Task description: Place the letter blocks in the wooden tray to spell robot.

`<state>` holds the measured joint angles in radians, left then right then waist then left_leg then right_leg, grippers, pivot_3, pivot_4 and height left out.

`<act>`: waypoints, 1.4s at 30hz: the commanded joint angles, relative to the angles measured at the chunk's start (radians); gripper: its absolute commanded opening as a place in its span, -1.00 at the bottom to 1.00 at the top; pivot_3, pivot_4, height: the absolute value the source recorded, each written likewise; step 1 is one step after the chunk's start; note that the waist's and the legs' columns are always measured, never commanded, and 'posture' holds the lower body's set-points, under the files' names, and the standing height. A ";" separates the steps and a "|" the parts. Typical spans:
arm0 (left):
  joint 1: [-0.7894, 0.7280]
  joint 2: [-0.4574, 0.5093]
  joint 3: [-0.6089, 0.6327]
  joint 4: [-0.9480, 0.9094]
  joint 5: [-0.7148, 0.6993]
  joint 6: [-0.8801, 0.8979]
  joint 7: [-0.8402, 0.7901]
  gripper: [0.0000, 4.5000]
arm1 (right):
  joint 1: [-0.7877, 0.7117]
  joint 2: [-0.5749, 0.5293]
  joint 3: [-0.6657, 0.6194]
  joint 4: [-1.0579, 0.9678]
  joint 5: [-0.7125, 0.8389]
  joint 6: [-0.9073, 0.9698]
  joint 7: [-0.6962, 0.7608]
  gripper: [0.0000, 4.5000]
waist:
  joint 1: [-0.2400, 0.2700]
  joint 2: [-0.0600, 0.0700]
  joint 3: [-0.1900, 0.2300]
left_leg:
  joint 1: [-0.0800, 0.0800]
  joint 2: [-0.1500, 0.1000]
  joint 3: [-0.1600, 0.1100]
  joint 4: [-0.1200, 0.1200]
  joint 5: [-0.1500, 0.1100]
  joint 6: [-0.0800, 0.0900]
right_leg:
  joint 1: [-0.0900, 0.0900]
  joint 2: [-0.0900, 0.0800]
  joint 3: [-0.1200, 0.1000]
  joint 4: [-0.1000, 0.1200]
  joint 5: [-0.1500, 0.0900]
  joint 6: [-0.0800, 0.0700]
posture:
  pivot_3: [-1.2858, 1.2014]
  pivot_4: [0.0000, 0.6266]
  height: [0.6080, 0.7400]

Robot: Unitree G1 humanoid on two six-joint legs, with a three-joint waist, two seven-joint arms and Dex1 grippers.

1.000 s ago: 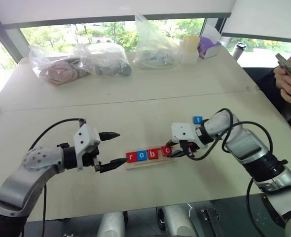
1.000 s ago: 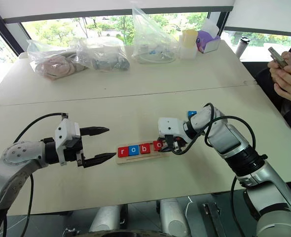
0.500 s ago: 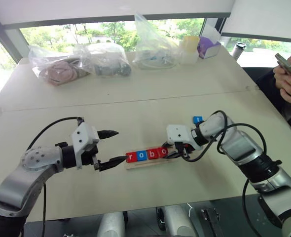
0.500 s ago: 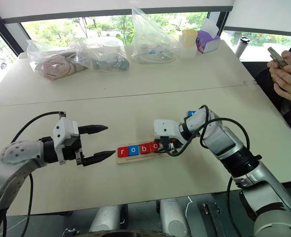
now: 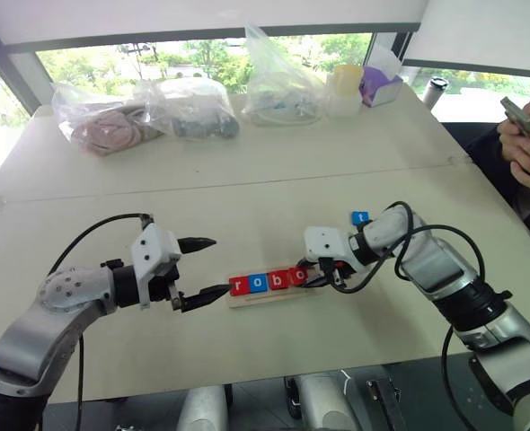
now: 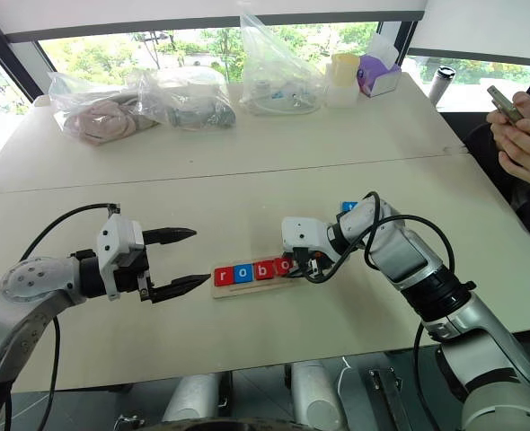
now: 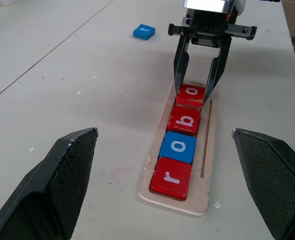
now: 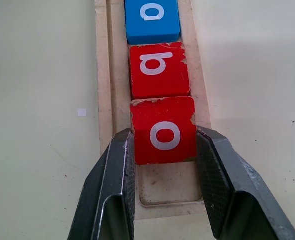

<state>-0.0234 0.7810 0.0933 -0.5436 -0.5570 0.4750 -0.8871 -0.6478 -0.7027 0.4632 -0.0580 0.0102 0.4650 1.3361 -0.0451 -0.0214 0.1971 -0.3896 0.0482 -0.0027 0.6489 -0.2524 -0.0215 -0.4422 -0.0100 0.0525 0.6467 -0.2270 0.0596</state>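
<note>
On the left, our left gripper (image 5: pixel 202 269) hovers just off the left end of the wooden tray (image 7: pixel 206 150), fingers spread wide and holding nothing.

The tray lies on the desk (image 5: pixel 274 184) between the two arms. Its slot holds, left to right, red r (image 7: pixel 171 177), blue o (image 7: pixel 178 147) and red b (image 7: pixel 184 119), edge to edge.

The second red o (image 8: pixel 163 131) sits next in line, touching the b, and our right gripper (image 8: pixel 165 200) has its fingers clenched on that block's two side edges. One bare slot space shows beyond it.

The blue t (image 5: pixel 360 217) lies loose on the desk behind the right wrist, well apart from the tray.

We judge the blocks light, rigid and smooth-faced, unlikely to deform. They are best pinched across opposite side edges from above, since the slot walls leave little room lower down
</note>
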 commanded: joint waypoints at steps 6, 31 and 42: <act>-0.003 -0.003 0.012 -0.028 -0.011 -0.007 0.000 1.00 | -0.013 0.002 -0.010 -0.041 0.011 0.007 0.005 -0.50 | 0.000 0.000 0.000 | 0.000 0.000 0.000 0.000 0.000 0.000 | 0.000 0.000 0.000 0.000 0.000 0.000 | 0.03 -0.52 1.00; -0.010 -0.012 0.000 -0.023 -0.006 -0.009 -0.001 1.00 | -0.051 0.018 -0.033 0.008 -0.004 -0.024 -0.066 0.98 | 0.000 0.000 0.000 | 0.000 0.000 0.000 0.000 0.000 0.000 | 0.000 0.000 0.000 0.000 0.000 0.000 | 0.03 -0.52 1.00; -0.013 -0.017 -0.007 -0.019 -0.002 -0.012 -0.001 1.00 | -0.055 -0.007 -0.062 -0.065 0.059 0.048 -0.028 0.98 | 0.000 0.000 0.000 | 0.000 0.000 0.000 0.000 0.000 0.000 | 0.000 0.000 0.000 0.000 0.000 0.000 | 0.03 -0.52 1.00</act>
<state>-0.0285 0.7673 0.0900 -0.5433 -0.5565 0.4747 -0.8867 -0.6875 -0.6970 0.4463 -0.0672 0.0361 0.4954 1.2933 -0.0450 -0.0213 0.1971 -0.3900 0.0482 -0.0027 0.6485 -0.2524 -0.0216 -0.4427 -0.0100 0.0525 0.6464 -0.2271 0.0596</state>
